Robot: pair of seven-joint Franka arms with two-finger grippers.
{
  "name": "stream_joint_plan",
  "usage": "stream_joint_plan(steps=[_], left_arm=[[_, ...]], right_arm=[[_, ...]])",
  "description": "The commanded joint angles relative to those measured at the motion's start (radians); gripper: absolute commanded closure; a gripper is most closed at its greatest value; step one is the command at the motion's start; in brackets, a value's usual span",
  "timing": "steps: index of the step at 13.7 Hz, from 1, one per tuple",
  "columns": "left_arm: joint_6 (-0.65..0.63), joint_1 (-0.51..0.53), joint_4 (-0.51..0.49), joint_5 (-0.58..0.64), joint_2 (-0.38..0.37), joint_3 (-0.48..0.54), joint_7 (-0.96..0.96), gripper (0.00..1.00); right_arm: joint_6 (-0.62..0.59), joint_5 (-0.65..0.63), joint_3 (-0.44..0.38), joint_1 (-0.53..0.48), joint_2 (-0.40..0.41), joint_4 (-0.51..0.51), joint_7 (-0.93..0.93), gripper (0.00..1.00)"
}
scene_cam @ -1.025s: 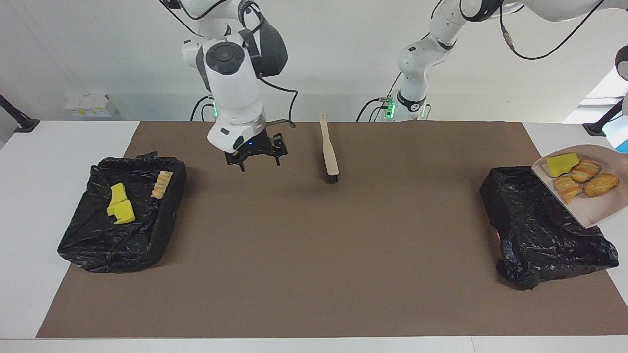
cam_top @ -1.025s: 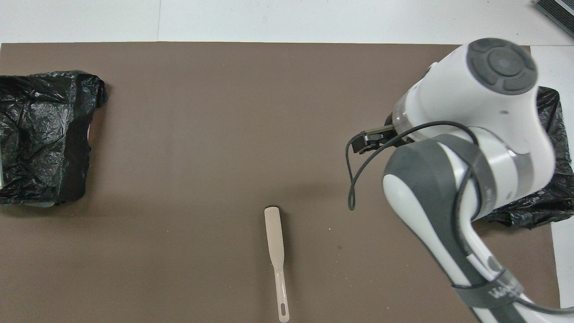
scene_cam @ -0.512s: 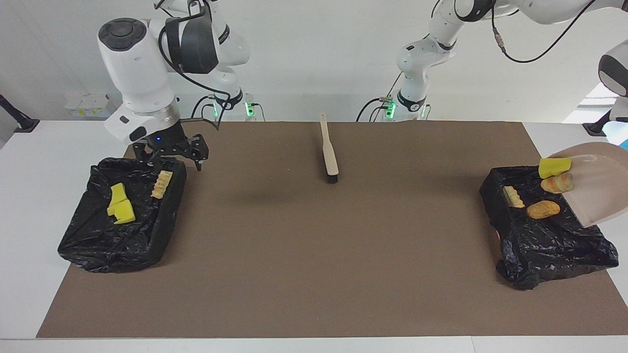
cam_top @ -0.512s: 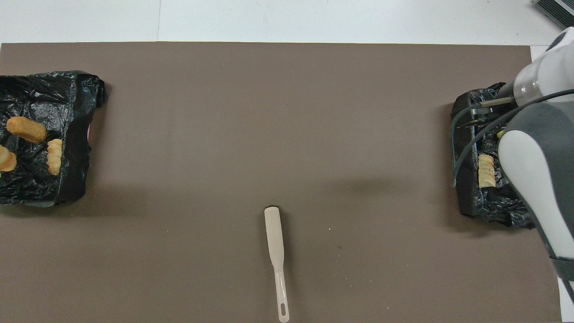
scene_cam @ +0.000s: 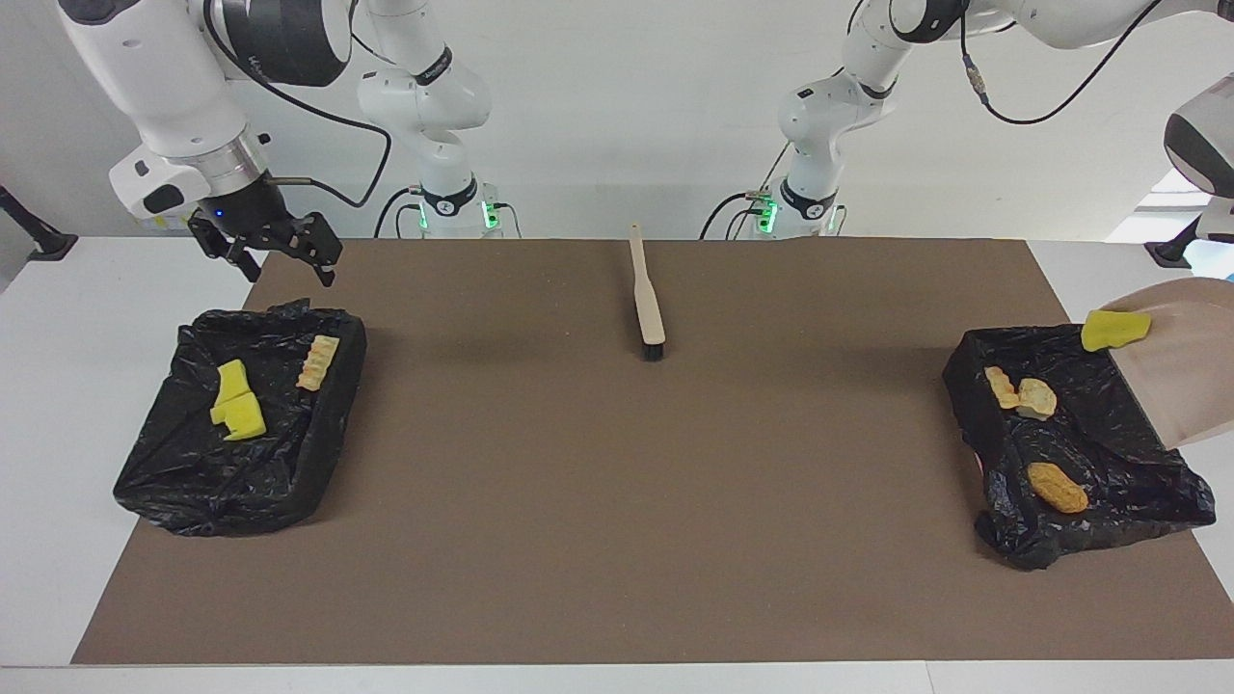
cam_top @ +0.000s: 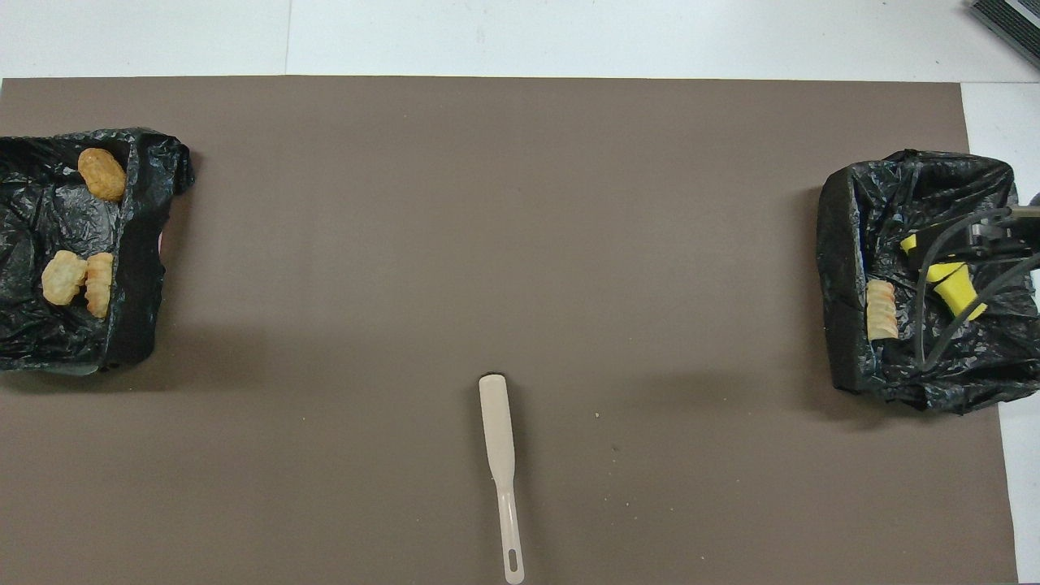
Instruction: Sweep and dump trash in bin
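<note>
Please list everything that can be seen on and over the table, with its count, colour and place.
bins: 2, lined with black bags, one at the right arm's end, one at the left arm's end
sponge pieces: 3, yellow, two in the right-end bin, one on the dustpan
pastries: 4, golden-brown, one in the right-end bin, three in the left-end bin
dustpan: 1, beige, tilted over the left-end bin
brush: 1, beige with black bristles, mid-table, near the robots
mat: 1, brown, on the table
table: 1, white
right pincer: 1, black, open, empty, in the air by the right-end bin
left pincer: out of view
</note>
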Motion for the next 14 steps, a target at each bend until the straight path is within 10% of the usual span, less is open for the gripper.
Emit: stream_joint_plan(steps=[1,14], left_arm=[[-0.003,-0.043,-0.022,0.078,-0.019,0.012,-0.011,1.0],[0.133,-0.188,-0.37,0.419,-0.221,0.008,-0.434,1.0]], right_arm=[[0.009,0.015,0.005,-0.005,-0.023,-0.032,0.019,0.0],[0.009,0.015,0.013,0.008,-0.02,-0.028,0.011,0.0]])
